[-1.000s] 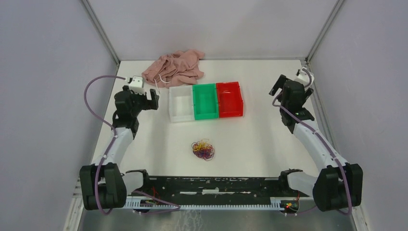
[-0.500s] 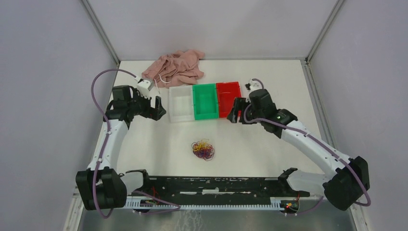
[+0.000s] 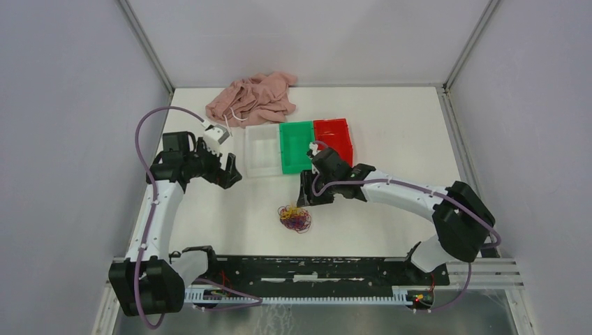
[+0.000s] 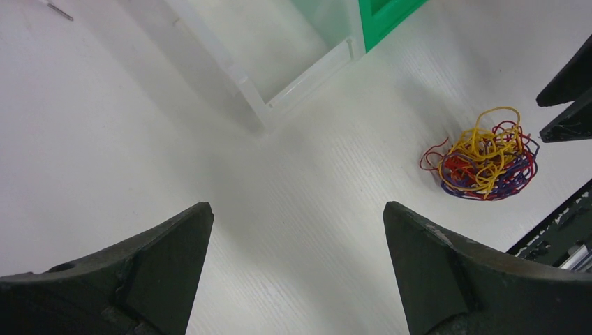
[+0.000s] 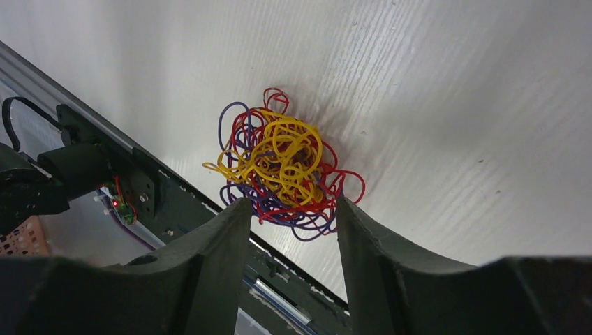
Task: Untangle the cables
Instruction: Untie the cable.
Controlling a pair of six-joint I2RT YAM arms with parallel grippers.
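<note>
Item: the cables (image 3: 295,218), one small tangle of yellow, red and purple strands, lying on the white table (image 3: 398,125) in the lower centre of the top view, below the bins and above the black rail (image 3: 307,269). Right gripper (image 3: 308,190): reaches in from the right and sits just above and to the right of the tangle; in its wrist view the jaws stand partly apart with nothing between them, and the tangle lies just beyond the fingertips; contact cannot be told. Left gripper (image 3: 232,168): centre left of the top view, jaws spread wide and empty, well apart from the tangle. Row of bins, centre: white bin (image 3: 263,151), green bin (image 3: 296,145), red bin (image 3: 335,139), side by side and touching. Pink garment (image 3: 255,98): crumpled, upper centre.
</note>
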